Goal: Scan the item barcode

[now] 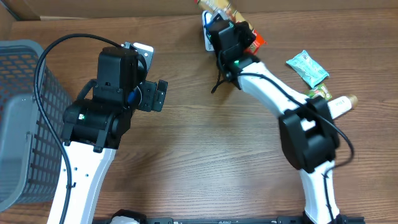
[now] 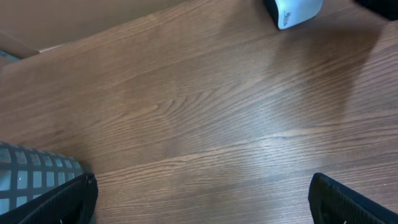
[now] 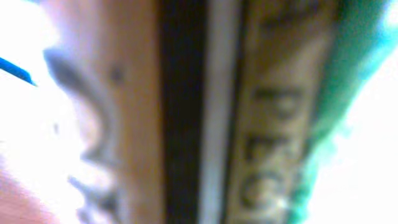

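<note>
Left claw (image 2: 211,210) is spread wide and empty over the bare counter (image 1: 199,162). We judge the white device (image 1: 206,34) to be the scanner, so we should face the barcode squarely to it and hold steady. Right claw (image 1: 221,30) is nearly closed, pinching the snack packet (image 1: 225,7) beside it at the far edge.

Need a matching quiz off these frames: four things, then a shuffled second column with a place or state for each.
Things:
1. grey basket
2. green packet
3. left end effector
4. bottle

Place or state:
A. open, above the bare table
B. far left of the overhead view
C. partly hidden by the right arm
D. lying clear of both arms, on the right side

Pairs: 1-B; 2-D; 3-A; 4-C
</note>
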Available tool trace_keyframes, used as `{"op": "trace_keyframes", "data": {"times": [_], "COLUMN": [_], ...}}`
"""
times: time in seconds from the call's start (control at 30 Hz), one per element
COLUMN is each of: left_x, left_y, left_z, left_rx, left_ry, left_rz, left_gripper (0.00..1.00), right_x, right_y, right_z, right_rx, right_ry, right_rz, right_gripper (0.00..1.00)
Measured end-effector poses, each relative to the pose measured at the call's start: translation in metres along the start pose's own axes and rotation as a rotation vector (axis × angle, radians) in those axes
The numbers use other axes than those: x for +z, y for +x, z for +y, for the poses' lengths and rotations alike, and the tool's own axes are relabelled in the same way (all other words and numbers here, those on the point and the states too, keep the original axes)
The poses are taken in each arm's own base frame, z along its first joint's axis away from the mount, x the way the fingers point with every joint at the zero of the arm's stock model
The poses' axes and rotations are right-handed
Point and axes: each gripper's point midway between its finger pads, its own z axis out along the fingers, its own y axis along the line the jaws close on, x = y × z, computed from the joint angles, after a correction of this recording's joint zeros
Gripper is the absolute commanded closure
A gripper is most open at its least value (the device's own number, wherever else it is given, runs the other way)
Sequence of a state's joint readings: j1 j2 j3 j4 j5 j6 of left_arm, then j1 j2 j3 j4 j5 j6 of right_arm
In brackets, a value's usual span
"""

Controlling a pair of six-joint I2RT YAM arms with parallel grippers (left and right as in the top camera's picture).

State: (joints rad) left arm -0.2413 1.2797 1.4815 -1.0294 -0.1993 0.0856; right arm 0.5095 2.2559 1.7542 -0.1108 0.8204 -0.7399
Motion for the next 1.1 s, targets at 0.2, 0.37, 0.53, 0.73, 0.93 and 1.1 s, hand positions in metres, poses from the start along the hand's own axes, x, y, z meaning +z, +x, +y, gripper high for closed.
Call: {"op": "trace_keyframes", "data": {"times": [0.2,0.37,0.53,0.73,0.93,1.1], "left_x": [0.0,0.0,0.0,0.0,0.0,0.0], "left_y": [0.0,0.0,0.0,0.0,0.0,0.0], "left_z": [0.0,0.0,0.0,0.0,0.0,0.0], "left_rx": [0.0,0.0,0.0,0.0,0.0,0.0], "left_ry": [0.0,0.0,0.0,0.0,0.0,0.0], "left_rz": [0.0,0.0,0.0,0.0,0.0,0.0], "left_gripper": [0.0,0.0,0.0,0.01,0.01,0.0], "right_x": [0.036,0.051,0.055,0.054,0.055,0.055], "right_y": [0.021,0.035,0.041,0.041,0.052,0.052], "right_z": [0.02,0.009,-0.003,-0.001,0.009,0.008], "right_rx": [-0.151,-0.144,-0.129,-0.135,-0.152,-0.126], "right_ry": [0.096,0.156,0.191,0.187,0.149,0.153], "right_rz": [0.051,0.086,0.11,0.113,0.147,0.145], "right_gripper": [0.97,0.96,0.96,0.96,0.96,0.96]}}
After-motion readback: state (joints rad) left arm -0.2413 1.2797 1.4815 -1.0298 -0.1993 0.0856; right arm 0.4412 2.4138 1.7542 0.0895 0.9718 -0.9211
